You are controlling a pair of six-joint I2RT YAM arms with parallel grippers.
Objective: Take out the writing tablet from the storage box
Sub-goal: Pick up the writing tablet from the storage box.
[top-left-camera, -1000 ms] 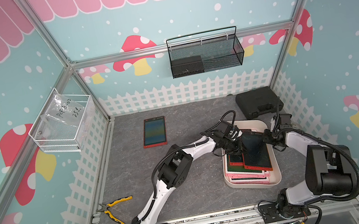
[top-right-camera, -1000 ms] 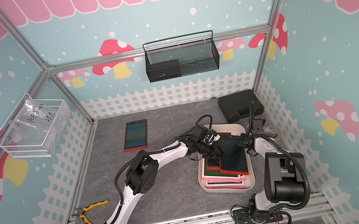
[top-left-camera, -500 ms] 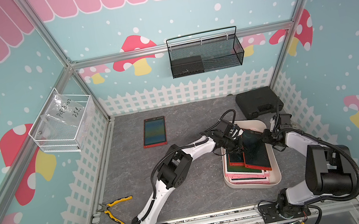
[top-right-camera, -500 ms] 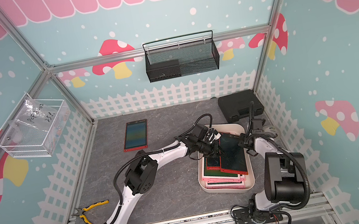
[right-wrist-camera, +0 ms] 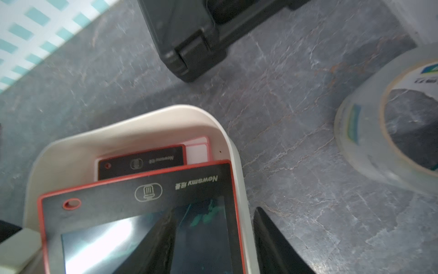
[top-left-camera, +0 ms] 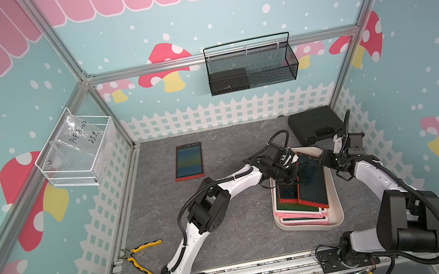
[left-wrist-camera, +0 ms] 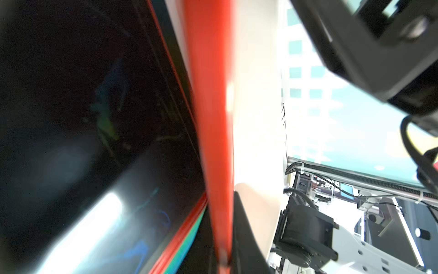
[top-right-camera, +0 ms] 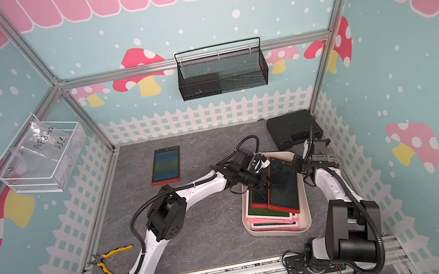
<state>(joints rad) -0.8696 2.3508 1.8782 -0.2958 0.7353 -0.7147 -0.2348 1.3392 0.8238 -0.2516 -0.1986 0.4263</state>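
- The storage box (top-left-camera: 310,227) sits by the surface's right edge. It holds a stack of pink tablets (top-left-camera: 299,215) with a second red tablet (top-left-camera: 287,192) lying on them.
- The writing tablet (top-left-camera: 311,179), red-framed, is uppermost in the box and tilted, its far end lifted near the far rim.
- The left tool (top-left-camera: 292,176) is clamped on that tablet's left long edge. In the left wrist view the red frame runs alongside a black finger (left-wrist-camera: 239,237).
- The right tool (top-left-camera: 324,159) is at the tablet's far right corner, its jaws spread wider than the tablet and gripping nothing.
- The tablet's bezel reads "Newsmy" beside a bin icon.
- A black mesh basket (top-left-camera: 269,65) on the back wall holds a dark block (top-left-camera: 228,79).
- A white wire basket (top-left-camera: 73,178) on the left wall holds a clear bag (top-left-camera: 72,142) handwritten "PCF8-02".
- A black case (top-left-camera: 316,128) stands in the surface's far right corner.
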